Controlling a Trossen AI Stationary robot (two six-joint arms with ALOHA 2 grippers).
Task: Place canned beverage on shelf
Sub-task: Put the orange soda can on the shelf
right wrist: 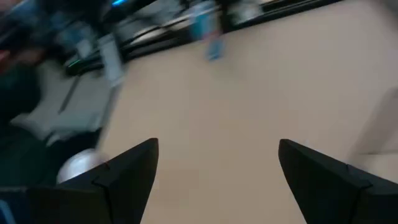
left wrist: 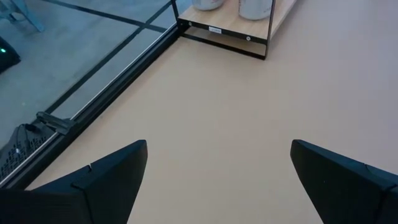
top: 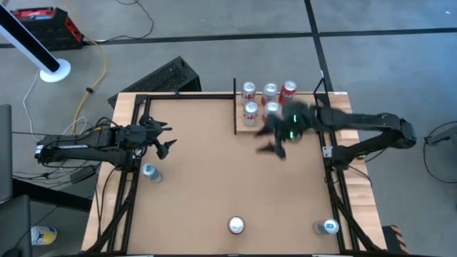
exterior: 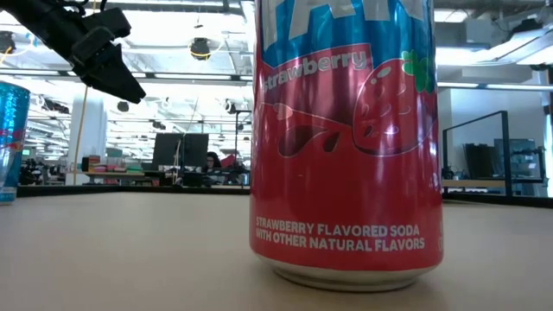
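Right gripper (top: 275, 148) hovers open, seemingly just off shelf (top: 314, 97) edge.

Overhead sees all; low camera hugs strawberry can (exterior: 346, 138).

An open-plan office or lab: rows of desks with monitors (exterior: 181, 149) under ceiling strip lights (exterior: 199, 78), smooth grey concrete, and cables (top: 100, 64) trailing across the floor.

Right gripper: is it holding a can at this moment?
No. The right gripper is open with only bare tabletop between its fingers.
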